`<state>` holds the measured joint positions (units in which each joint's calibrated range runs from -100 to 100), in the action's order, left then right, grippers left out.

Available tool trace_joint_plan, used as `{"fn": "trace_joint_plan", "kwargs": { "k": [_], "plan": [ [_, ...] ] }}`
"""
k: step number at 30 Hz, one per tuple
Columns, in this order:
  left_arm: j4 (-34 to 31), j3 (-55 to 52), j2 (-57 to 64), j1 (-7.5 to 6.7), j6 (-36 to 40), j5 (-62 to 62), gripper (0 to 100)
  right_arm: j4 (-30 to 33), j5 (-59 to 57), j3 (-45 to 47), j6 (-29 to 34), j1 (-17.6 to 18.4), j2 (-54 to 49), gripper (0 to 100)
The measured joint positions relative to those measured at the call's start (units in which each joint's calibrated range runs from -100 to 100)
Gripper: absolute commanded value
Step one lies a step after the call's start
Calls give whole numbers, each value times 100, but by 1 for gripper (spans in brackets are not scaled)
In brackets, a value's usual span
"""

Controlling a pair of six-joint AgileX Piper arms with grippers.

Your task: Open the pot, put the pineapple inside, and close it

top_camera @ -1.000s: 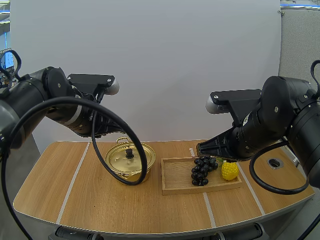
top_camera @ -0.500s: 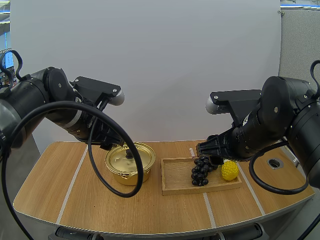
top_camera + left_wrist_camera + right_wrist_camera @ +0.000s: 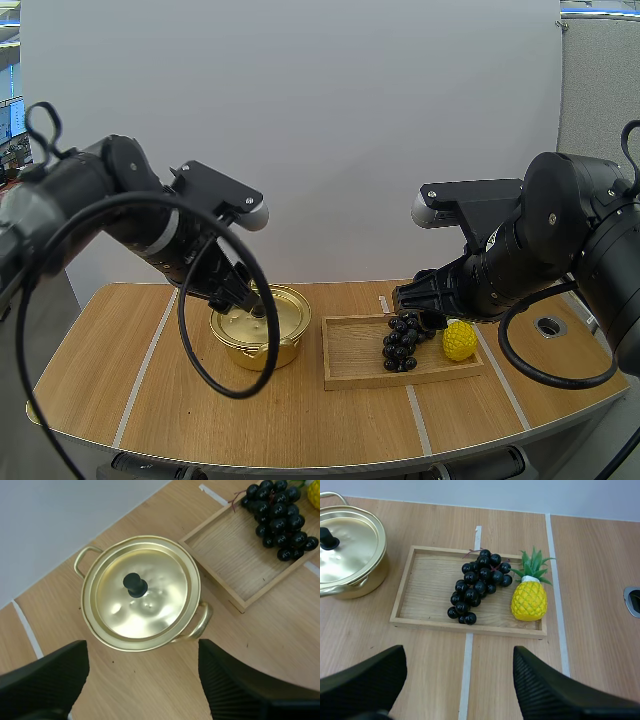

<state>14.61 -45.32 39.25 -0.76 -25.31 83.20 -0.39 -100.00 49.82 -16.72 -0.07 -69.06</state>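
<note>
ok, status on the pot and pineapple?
Left gripper open, above the lidded gold metal pot. Right gripper open, above the shallow wooden tray. Small yellow pineapple in tray, black grape bunch close beside it.

The wooden table (image 3: 150,390) carried a lidded gold pot (image 3: 293,318) left of centre and, just beside it to the right, a wooden tray (image 3: 352,352).

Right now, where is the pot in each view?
High view: pot left of the tray, under the left tool.
Left wrist view: pot, closed, beyond the open left tool, tray beside it.
Right wrist view: pot beside the tray's end away from the pineapple.
Shared landmark: the tray holding grapes.
</note>
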Motion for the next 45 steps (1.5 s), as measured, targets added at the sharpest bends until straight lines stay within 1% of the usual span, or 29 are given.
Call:
{"fn": "trace_joint_plan", "kwargs": {
  "k": [6, 14, 16, 20, 23, 27, 45],
  "plan": [
    [0, 405, -1157, 0, -93, -34, 100, 0, 0, 0, 0, 0, 0, 100],
    [0, 1098, -2137, -9, -112, -34, 100, 0, 0, 0, 0, 0, 0, 100],
    [0, 1261, -2347, -50, -132, -34, 100, 0, 0, 0, 0, 0, 0, 100],
    [-37, 1551, -2720, -179, -134, -34, 100, 0, 0, 0, 0, 0, 0, 100],
    [-37, 1722, -2966, -221, -134, -34, 100, 0, 0, 0, 0, 0, 0, 100],
    [-44, 1894, -3258, -219, -134, -47, 100, 0, 0, 0, 0, 0, 0, 100],
    [-71, 1965, -4164, -219, -134, -389, 100, 0, 0, 0, 0, 0, 0, 100]
  ]
}}
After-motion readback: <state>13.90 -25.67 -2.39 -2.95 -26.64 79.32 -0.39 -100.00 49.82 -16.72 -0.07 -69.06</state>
